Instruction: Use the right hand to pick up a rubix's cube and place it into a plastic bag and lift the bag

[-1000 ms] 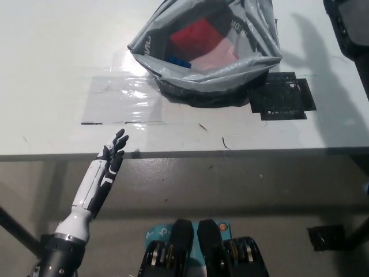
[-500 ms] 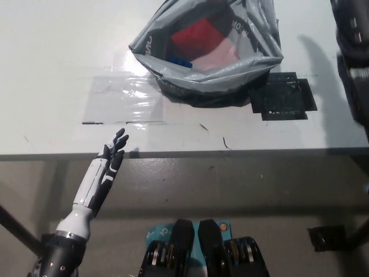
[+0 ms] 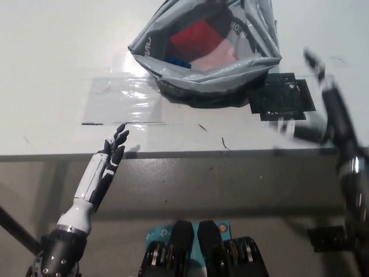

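The grey plastic bag [image 3: 214, 79] lies open-mouthed on the white table at the top middle. Inside it lies something large, red and pink, with some blue showing lower left. My black right hand [image 3: 324, 95] is motion-blurred at the right, over the table to the right of the bag and apart from it; its fingers look spread and hold nothing. My white left hand [image 3: 109, 157] hovers at the table's front edge, lower left, fingers apart and empty.
A black mesh patch [image 3: 282, 95] is stuck on the table just right of the bag. A shiny clear sheet [image 3: 122, 101] lies left of the bag. The table's front edge [image 3: 230, 153] runs across the picture's middle, with floor below.
My right arm has swung down from the top right corner along the right side, now blurred beside the mesh patch. The left hand has edged slightly forward. Bag and contents have not moved.
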Motion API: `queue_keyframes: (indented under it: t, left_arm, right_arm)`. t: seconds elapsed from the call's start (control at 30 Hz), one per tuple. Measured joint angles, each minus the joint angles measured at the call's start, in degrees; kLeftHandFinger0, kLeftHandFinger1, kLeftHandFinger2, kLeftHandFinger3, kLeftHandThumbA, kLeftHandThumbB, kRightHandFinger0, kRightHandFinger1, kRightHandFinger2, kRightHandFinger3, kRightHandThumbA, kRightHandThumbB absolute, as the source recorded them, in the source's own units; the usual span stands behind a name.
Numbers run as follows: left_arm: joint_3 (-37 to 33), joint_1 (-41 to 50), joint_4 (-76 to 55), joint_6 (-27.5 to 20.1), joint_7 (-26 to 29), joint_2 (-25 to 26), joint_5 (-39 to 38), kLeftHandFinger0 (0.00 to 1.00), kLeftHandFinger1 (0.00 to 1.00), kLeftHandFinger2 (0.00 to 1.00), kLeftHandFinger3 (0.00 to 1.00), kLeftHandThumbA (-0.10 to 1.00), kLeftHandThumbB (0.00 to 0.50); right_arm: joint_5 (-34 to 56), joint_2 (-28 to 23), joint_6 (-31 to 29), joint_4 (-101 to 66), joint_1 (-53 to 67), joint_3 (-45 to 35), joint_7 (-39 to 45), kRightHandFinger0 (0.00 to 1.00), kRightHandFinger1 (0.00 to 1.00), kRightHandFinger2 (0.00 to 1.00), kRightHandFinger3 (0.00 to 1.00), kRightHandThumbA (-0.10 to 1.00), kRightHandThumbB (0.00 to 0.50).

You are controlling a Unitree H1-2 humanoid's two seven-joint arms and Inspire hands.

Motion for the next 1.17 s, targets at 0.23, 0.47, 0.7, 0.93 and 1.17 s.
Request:
queue_keyframes:
  t: [0.23,0.47,0.7,0.93,1.17]
  left_arm:
    - [0.0,0.2,0.0,0.0,0.0,0.0,0.0,1.0,1.0,1.0,1.0,1.0,0.182]
    - [-0.2,2.4,-0.2,0.0,0.0,0.0,0.0,1.0,1.0,1.0,1.0,1.0,0.194]
    - [-0.5,6.9,-0.4,-0.3,0.0,0.0,0.0,1.0,1.0,1.0,1.0,1.0,0.196]
    - [-1.5,11.8,-1.3,-1.7,0.0,0.0,0.2,1.0,1.0,1.0,1.0,1.0,0.203]
    - [-1.6,12.5,-2.1,-3.4,0.0,0.0,0.2,1.0,1.0,1.0,1.0,1.0,0.197]
  right_arm:
    - [-2.8,3.0,-5.7,-3.7,10.1,0.3,-2.6,1.0,1.0,1.0,1.0,1.0,0.229]
    - [-4.2,4.1,-11.8,-2.3,15.5,0.2,-5.1,1.0,1.0,1.0,1.0,1.0,0.213]
    - [-4.8,5.1,-17.4,2.3,18.9,0.2,-6.5,1.0,1.0,1.0,1.0,1.0,0.244]
    - [-4.5,5.2,-23.6,7.3,22.6,0.1,-6.6,1.0,1.0,1.0,1.0,1.0,0.208]
    - [-3.1,5.7,-28.1,9.1,23.1,-0.5,-6.6,1.0,1.0,1.0,1.0,1.0,0.176]
